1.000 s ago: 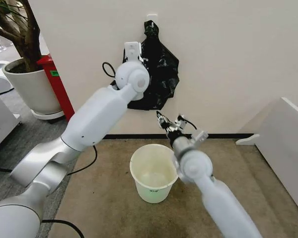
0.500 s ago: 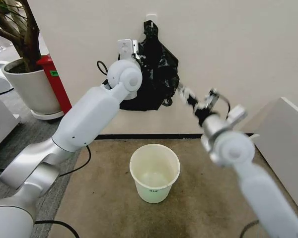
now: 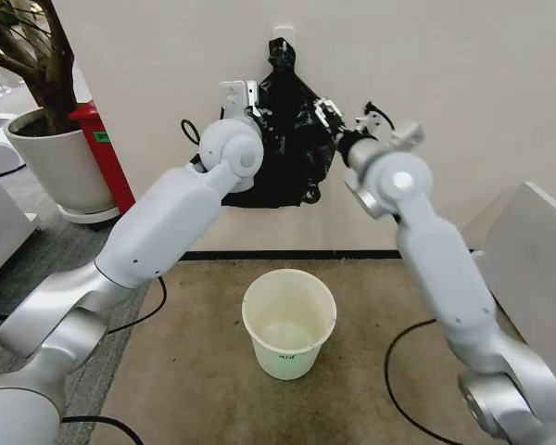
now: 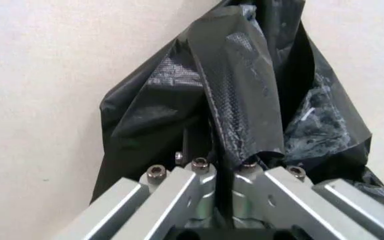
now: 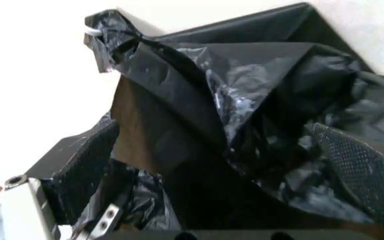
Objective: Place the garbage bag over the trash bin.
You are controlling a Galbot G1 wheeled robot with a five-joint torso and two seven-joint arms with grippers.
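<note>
**A:** Where is the garbage bag (image 3: 292, 139)?

**B:** Hanging against the wall (image 3: 445, 102), above the trash bin (image 3: 288, 322), which stands open on the floor (image 3: 195, 371) below.

**A:** And the arms?

**B:** Both are raised to it. The left end effector (image 4: 223, 165) is closed, a fold of black plastic pinched between its fingers. The right end effector (image 3: 326, 119) is at the bag's right edge, its two fingers (image 5: 362, 170) spread apart around crumpled plastic.
</note>
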